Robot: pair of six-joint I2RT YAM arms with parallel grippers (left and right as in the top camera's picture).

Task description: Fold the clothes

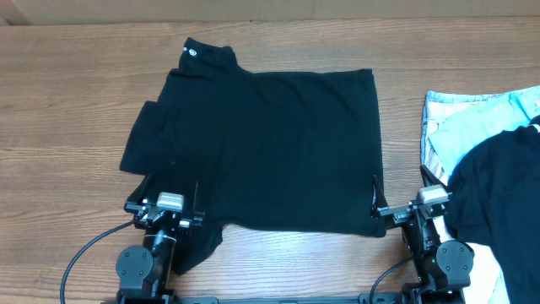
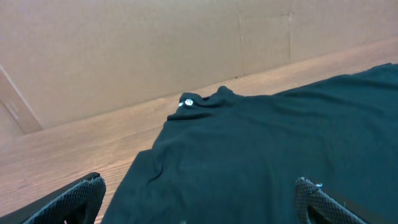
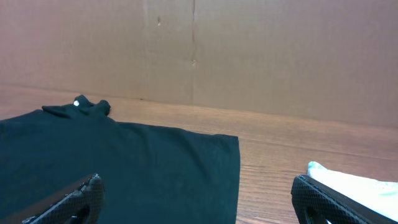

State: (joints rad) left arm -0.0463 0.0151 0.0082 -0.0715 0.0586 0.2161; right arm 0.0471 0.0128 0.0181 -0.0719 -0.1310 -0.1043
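Note:
The clothes, a black T-shirt (image 1: 261,143), lie spread flat on the wooden table, with the white neck label (image 1: 192,52) at the far left corner. My left gripper (image 1: 171,192) stands open over the shirt's near left part, and its fingers straddle black cloth (image 2: 261,143). My right gripper (image 1: 400,187) is open at the shirt's near right corner. One finger is over the cloth (image 3: 124,162), the other over bare wood by the pale garment. Neither gripper holds anything. The label also shows in the wrist views, as label (image 2: 188,101) and label (image 3: 78,102).
A light-blue garment (image 1: 472,118) lies at the right edge, with another rumpled black garment (image 1: 498,186) on it and white cloth (image 1: 485,266) below. A cardboard wall (image 2: 155,43) stands behind the table. Bare wood (image 1: 67,110) lies left of the shirt.

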